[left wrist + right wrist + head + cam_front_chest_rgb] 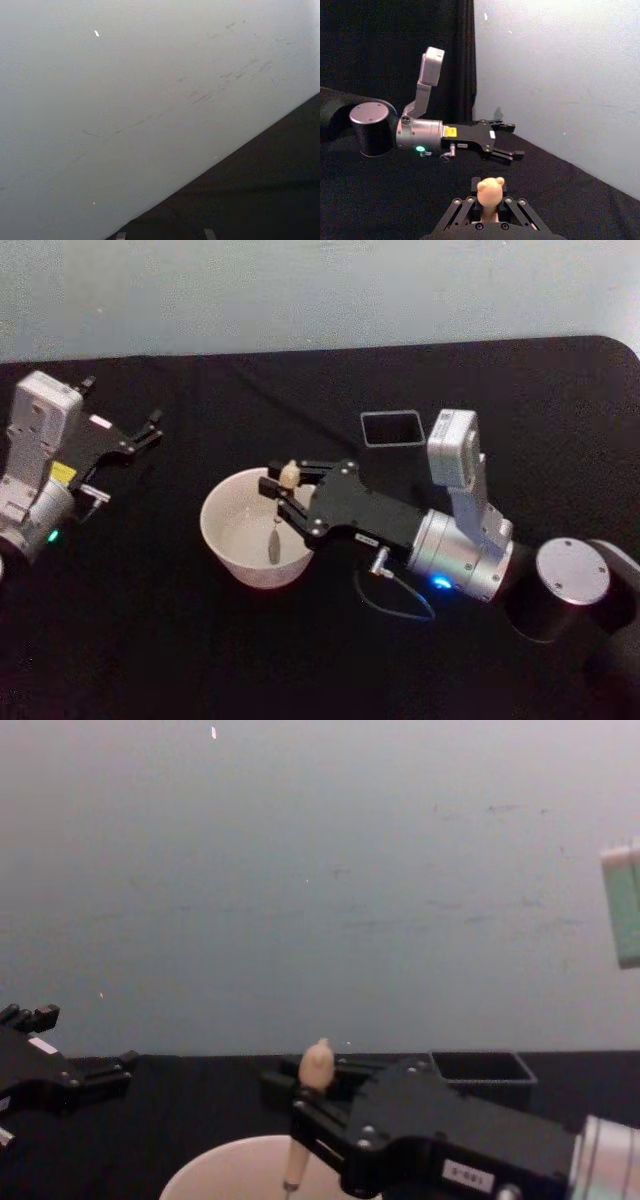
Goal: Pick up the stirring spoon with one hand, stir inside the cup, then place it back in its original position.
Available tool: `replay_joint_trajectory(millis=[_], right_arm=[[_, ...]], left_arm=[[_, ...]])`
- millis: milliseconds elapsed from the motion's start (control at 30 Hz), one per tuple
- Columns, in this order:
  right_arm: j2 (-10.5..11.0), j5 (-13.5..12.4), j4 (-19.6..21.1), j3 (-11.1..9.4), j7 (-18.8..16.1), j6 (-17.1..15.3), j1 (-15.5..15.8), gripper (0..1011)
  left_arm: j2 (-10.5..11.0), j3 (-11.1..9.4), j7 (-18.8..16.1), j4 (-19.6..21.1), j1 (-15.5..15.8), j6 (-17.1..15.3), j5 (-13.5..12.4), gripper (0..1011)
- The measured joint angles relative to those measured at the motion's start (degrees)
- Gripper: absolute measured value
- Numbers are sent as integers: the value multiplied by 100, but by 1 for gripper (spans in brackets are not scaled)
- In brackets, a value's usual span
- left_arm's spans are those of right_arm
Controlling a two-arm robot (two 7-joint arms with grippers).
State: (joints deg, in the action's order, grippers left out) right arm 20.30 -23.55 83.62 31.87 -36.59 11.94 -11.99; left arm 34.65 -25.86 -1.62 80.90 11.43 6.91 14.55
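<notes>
Head view: my right gripper (282, 494) is clamped on the wooden handle of the spoon (275, 540), whose small bowl hangs inside the cup (215, 502) near the middle of the black desk (150, 640). Stirring looks to be the step in hand; I would trace small circles, keep the shaft upright and stay off the cup wall. Left gripper (150, 430), jaws apart, rests far left. The dark holder (391, 428) sits empty just behind the right gripper

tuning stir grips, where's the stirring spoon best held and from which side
Grip the stirring spoon by its wooden handle below the knob, coming from the robot's right as the right hand does: it stands nearly upright, bowl down inside the cup.
</notes>
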Motion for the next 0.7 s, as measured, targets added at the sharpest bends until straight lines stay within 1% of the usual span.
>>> replay_joint_trajectory(millis=[300,400,600,700], right_arm=[[-152,53,-121,123,7,27,-135,164],[-246,100,-225,172,43,27,-222,164],[-385,150,-411,207,107,19,-348,164],[-500,194,-583,213,169,16,-461,164]], left_arm=[[0,0,0,0,0,0,0,1001],[0,0,0,0,0,0,0,1001],[0,0,0,0,0,0,0,1001],[0,0,0,0,0,0,0,1001]])
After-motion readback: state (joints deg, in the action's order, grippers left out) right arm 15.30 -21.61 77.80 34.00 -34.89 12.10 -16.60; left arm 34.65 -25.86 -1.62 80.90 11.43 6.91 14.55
